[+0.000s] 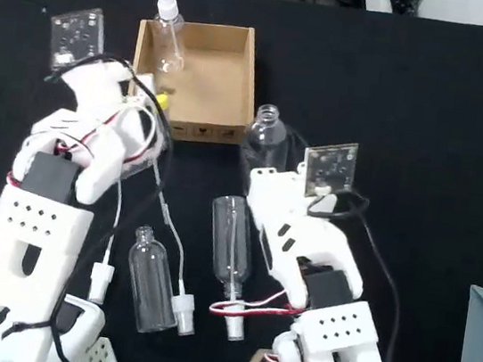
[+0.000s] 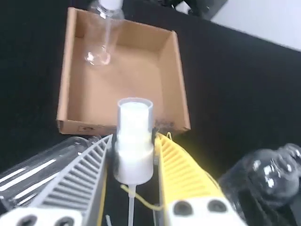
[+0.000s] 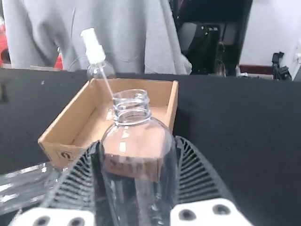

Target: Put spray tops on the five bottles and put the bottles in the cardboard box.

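From above, a brown cardboard box (image 1: 202,130) sits on a black table cloth (image 1: 429,126). A clear capped bottle (image 1: 167,40) with a white sprayer stands in its far corner. The left gripper (image 1: 157,103) is right by the box's near corner. The right gripper (image 1: 262,168) holds a round open bottle (image 1: 266,131) upright, just beside the box. Two lying bottles (image 1: 151,284) rest between the arms, with loose spray tops (image 1: 184,310) and their thin tubes near them.

From the left wrist, ribbed fingers (image 2: 178,169), one gray and one yellow, squeeze a smooth white spray top (image 2: 135,117). The box is just past it.

From the right wrist, dark ribbed fingers hug the open bottle's round sides. Its screw neck pokes up above them, with the box behind.
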